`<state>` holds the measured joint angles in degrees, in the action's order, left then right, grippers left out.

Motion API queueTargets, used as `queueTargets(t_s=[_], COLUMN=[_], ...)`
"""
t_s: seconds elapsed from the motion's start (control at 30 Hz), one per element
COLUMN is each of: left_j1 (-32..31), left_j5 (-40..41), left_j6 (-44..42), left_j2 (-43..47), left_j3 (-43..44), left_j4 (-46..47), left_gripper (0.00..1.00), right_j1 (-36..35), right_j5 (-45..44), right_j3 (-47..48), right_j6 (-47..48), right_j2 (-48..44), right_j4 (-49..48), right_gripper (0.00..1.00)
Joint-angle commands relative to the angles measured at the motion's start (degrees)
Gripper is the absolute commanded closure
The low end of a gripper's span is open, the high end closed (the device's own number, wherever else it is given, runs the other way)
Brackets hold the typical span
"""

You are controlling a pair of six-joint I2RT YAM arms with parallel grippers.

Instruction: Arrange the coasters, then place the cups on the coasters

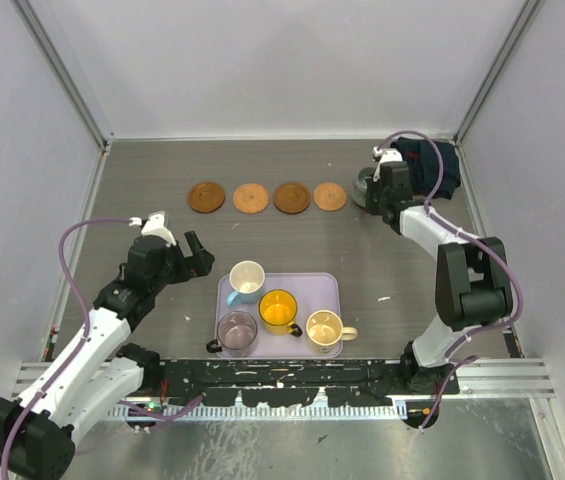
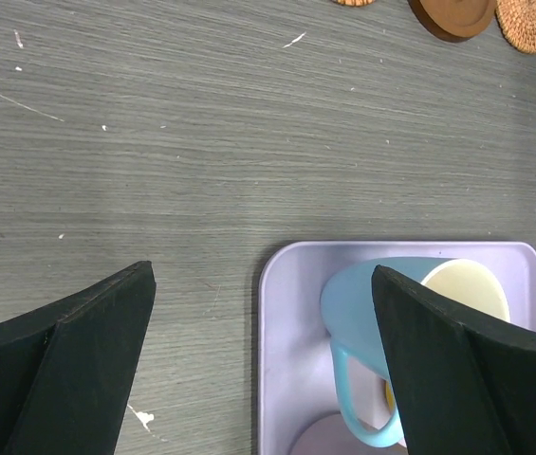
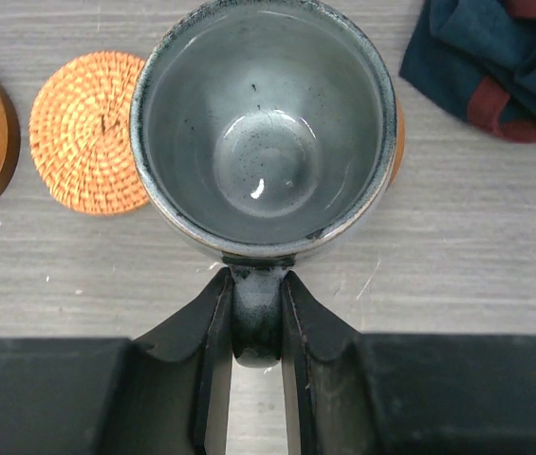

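Grey table (image 1: 142, 180), arms mounted at the near edge. A lavender tray (image 1: 314, 288) is set near the centre and a dark cloth (image 1: 430, 160) is bunched at far right.

The left gripper (image 2: 263, 280) is spread wide with nothing held, hung over bare table just off the tray's back left corner.

The right gripper (image 3: 256, 296) is nearly closed on the handle of the grey-green cup (image 3: 263, 123) — held at the right end of the coaster row.

Four cups are left on the tray:
- light blue cup (image 1: 247, 279)
- orange-yellow cup (image 1: 278, 310)
- purple-grey cup (image 1: 237, 330)
- cream-yellow cup (image 1: 326, 327)

Four coasters (image 1: 250, 197) are lined up bare. A fifth coaster (image 3: 398, 133) is seen only as an orange sliver under the held cup, and seating cannot be told.

Risk: with a handle-only pinch the cup could swing, be set off-centre and be tipped on release. The woven coaster (image 3: 87, 133) just beside it could be nudged.
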<state>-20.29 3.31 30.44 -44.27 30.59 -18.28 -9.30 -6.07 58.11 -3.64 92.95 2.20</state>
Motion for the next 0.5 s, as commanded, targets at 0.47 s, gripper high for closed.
queueTargets(t_s=[0.47], left_j1=[-0.2], left_j5=[2.0], left_j6=[-0.6], left_j2=[-1.3], left_j3=[0.9], left_j4=[4.6], left_gripper=[0.02], right_j1=[3.8], right_j5=[4.5], right_j3=[9.5], right_j6=[2.1], right_j2=[4.5], right_j4=[-11.9], right_gripper=[0.99])
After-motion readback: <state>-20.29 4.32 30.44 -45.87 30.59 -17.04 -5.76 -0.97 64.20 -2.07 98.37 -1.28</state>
